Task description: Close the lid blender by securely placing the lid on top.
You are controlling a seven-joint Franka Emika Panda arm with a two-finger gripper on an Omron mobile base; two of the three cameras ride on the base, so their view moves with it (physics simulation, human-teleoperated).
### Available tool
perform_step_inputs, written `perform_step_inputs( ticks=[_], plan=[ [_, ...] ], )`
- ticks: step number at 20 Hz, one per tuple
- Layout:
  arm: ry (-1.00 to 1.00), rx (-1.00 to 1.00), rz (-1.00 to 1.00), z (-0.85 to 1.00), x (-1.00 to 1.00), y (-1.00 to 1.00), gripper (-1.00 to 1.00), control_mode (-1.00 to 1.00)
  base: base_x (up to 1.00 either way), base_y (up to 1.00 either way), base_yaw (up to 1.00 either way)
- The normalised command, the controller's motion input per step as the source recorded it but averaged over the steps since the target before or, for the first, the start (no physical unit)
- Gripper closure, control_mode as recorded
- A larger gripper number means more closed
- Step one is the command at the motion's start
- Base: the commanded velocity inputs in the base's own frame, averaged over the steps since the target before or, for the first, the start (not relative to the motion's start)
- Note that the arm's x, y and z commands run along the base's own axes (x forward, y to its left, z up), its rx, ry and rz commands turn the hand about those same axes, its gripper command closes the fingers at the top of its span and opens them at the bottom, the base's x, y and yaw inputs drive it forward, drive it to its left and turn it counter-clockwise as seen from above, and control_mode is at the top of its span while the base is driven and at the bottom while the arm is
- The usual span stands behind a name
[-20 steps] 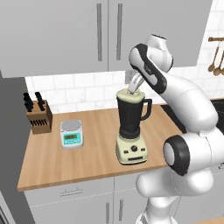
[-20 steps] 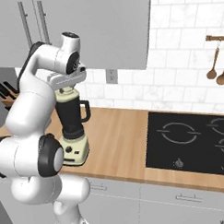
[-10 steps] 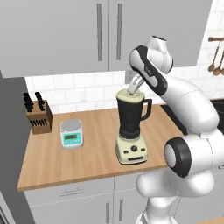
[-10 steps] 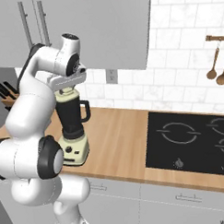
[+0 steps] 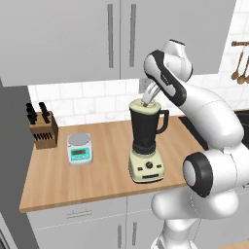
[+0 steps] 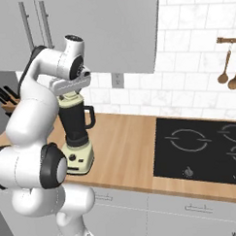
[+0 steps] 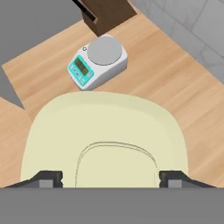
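Observation:
The blender point(image 5: 146, 141) stands upright on the wooden counter, its dark jar point(image 6: 74, 123) on a cream base. The pale cream lid point(image 5: 144, 108) sits level on the jar's rim. Seen from the hand, the lid point(image 7: 105, 127) is large and close, with its raised knob outlined low in the middle. My gripper point(image 5: 149, 100) hangs straight above the lid, pointing down. Its two fingertips point(image 7: 47, 178) stand wide apart, one on each side of the knob, with a small gap on the left side. The gripper point(image 7: 109, 178) looks open.
A small grey kitchen scale point(image 5: 79, 148) and a knife block point(image 5: 43, 130) sit left of the blender. A black cooktop point(image 6: 199, 150) lies to the right, with wooden spoons point(image 6: 228, 76) hanging above it. Wall cabinets point(image 5: 116, 34) hang close over my arm.

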Motion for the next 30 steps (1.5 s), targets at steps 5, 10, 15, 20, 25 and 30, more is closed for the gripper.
perform_step_inputs(
  ticks=[5, 10, 15, 20, 25, 30],
  plan=[
    [-0.02, 0.0, 0.0, 0.0, 0.0, 0.0, -1.0, -1.0, 0.0, 0.0, 0.0],
    [-0.07, 0.0, 0.0, 0.0, 0.0, 0.0, -1.0, -1.0, 0.0, 0.0, 0.0],
    [-0.13, 0.04, 0.0, 0.02, -0.14, 0.0, -1.0, -1.0, 0.0, 0.0, 0.0],
    [-0.2, 0.1, 0.0, 0.08, -0.31, -0.01, -1.0, -1.0, 0.0, 0.0, 0.0],
    [-0.27, 0.16, 0.0, 0.12, -0.46, -0.15, -1.0, -1.0, 0.0, 0.0, 0.0],
    [-0.34, 0.24, 0.0, 0.0, -0.91, -0.79, -1.0, -1.0, 0.0, 0.0, 0.0]
  ],
)
